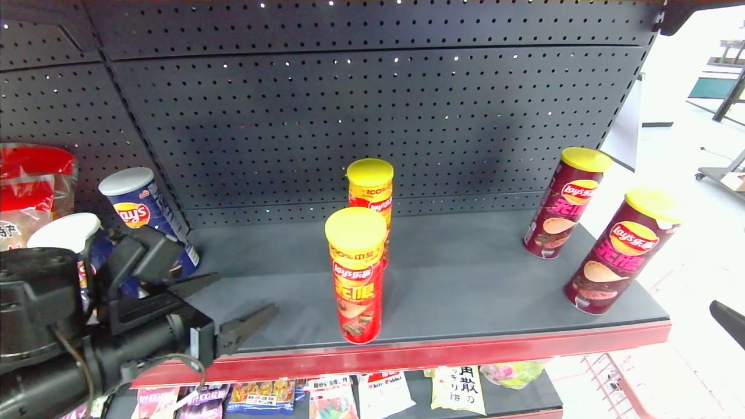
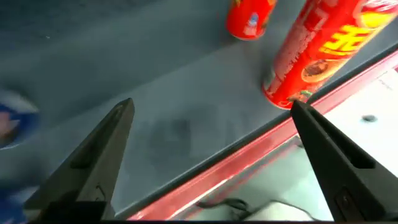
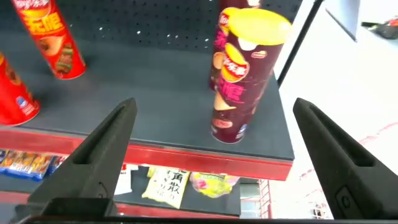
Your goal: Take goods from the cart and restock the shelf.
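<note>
Now | red cans (image 1: 356, 279) (image 1: 371, 195) 2 | maroon cans (image 1: 566, 205) (image 1: 621, 256) 2 | blue cans (image 1: 145, 212) (image 1: 67, 231) 2

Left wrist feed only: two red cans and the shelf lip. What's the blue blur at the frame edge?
Observer: A white-lidded blue can, upright at the left end of the shelf, just beyond the open left gripper.
Operator: Anything to the right of the front red can?
Observer: Two yellow-lidded maroon cans stand upright at the right end, a rear maroon can and a front maroon can near the lip.
</note>
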Available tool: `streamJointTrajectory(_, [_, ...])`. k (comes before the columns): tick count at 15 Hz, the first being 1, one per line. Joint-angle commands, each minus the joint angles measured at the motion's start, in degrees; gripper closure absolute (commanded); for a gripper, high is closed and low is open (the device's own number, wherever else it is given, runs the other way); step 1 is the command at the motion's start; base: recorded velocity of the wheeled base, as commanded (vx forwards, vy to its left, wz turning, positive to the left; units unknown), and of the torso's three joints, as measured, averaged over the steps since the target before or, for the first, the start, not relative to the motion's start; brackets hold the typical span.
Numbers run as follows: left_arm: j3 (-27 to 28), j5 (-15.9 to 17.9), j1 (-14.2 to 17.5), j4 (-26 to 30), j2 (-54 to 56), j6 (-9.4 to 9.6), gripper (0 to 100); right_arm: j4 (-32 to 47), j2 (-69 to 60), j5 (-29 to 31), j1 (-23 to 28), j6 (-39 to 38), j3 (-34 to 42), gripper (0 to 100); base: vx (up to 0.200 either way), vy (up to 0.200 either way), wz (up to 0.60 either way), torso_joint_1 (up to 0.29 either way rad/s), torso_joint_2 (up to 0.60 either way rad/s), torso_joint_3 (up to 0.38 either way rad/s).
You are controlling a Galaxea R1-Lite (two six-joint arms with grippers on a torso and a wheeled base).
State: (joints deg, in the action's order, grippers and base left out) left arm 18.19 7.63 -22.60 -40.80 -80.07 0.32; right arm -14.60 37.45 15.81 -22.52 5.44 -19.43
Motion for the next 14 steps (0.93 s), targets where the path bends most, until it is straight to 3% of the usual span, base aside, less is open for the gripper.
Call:
streamJointTrajectory(1, [0.88, 1.69, -2.1, -4.55, -13.36, -1.46, 0, 0.01, -0.27, 0.01, 0.1, -0.08, 0.01, 0, 0.0, 0.0, 0.0, 0.0, 0.0, 0.0])
streamJointTrajectory(4, [3.78, 1.33, -2.01, -4.81, -18.11, -1.11, 0, 0.01, 0.08, -0.08, 0.81, -0.08, -0.17, 0, 0.0, 0.0, 0.0, 0.0, 0.0, 0.0])
streamJointTrajectory(6, [5.98, 1.16, -1.92, -4.9, -21.71, 0.39, 0, -0.07, 0.17, -0.08, 0.81, -0.08, -0.34, 0, 0.0, 0.0, 0.0, 0.0, 0.0, 0.0])
streamJointTrajectory(14, [11.96, 0.81, -2.45, -4.9, -27.51, 0.47, 0, 0.01, 0.26, 0.01, 0.81, -0.16, -0.26, 0, 0.0, 0.0, 0.0, 0.0, 0.0, 0.0])
